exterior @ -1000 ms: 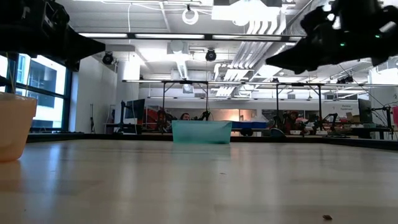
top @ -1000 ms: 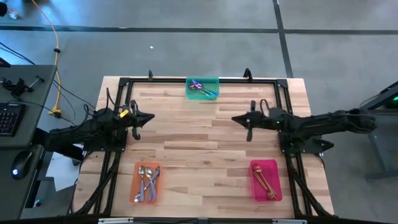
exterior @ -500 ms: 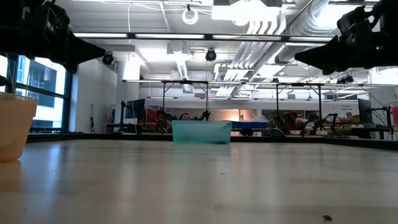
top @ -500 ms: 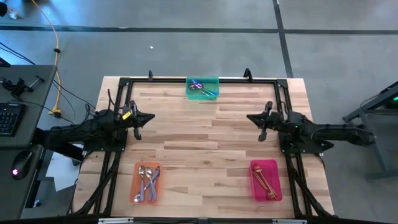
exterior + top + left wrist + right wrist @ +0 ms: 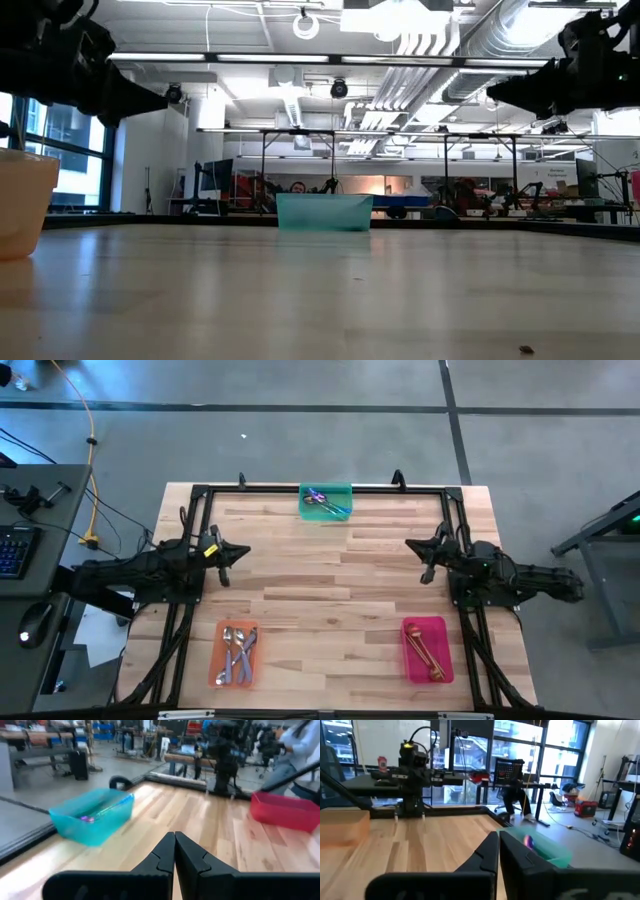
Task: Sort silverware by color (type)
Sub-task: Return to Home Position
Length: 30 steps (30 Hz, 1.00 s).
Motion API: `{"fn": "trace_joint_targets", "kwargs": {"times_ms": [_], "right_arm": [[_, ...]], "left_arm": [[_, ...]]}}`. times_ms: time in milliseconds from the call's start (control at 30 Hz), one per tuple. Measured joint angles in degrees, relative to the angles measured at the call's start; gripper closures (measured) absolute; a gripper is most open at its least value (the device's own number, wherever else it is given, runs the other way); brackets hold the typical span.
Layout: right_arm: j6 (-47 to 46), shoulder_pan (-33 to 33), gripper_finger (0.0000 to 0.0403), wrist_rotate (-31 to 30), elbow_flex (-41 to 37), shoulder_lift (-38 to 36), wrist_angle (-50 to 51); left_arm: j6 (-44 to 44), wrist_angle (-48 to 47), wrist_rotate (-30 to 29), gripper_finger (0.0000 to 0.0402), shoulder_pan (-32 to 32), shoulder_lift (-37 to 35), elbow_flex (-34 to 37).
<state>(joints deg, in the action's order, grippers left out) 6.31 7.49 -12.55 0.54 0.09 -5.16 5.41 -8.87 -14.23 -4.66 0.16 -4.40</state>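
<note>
At the left side of the tabletop [image 5: 330, 580], the left gripper [image 5: 238, 552] hangs above the wood, pointing inward, its fingers [image 5: 165, 855] clenched together on nothing. Toward the near left corner, the silver spoons [image 5: 236, 650] lie in the orange tray [image 5: 218, 660]. At the middle of the far edge, the iridescent spoons [image 5: 322, 498] rest in the teal tray [image 5: 310, 512]. Over the right side, the right gripper [image 5: 415, 547] hovers facing the left one, well apart from it, fingers [image 5: 487, 852] pressed together and empty. Near the right front corner, the gold spoons [image 5: 424, 650] lie in the pink tray [image 5: 440, 630].
</note>
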Motion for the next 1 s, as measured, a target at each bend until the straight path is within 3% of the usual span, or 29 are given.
{"fn": "trace_joint_targets", "kwargs": {"times_ms": [133,367,533,1000], "right_arm": [[0.7,0.0,0.0403,-2.2,0.0,0.1,0.3],[3.3,0.0,0.0403,-12.6,0.0,0.2,1.1],[7.5,0.0,0.0403,-12.5,0.0,0.2,1.1],[7.3,0.0,0.0402,-12.3,0.0,0.2,1.1]], "left_arm": [[0.4,0.5,0.6,0.0401,1.0,0.0,0.1],[0.5,1.0,-0.1,0.0401,2.3,0.0,0.1],[0.4,0.4,0.1,0.0401,2.3,0.7,0.1],[0.4,0.5,0.1,0.0401,2.2,1.3,0.2]]}}
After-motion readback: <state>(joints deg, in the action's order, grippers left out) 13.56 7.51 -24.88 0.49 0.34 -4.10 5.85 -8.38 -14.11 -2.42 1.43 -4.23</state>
